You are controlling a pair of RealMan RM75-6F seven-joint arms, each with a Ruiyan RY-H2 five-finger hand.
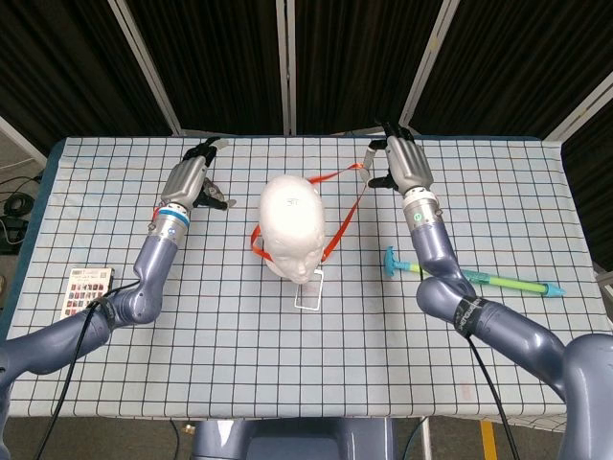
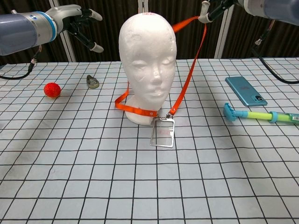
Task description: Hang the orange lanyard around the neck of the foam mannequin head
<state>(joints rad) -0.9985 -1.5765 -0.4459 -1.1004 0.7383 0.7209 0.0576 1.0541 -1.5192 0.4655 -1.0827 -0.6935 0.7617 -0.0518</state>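
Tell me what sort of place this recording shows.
Probably a lab or studio test bench: a grid-patterned table screened by black panels, with props such as a foam head and a phone.
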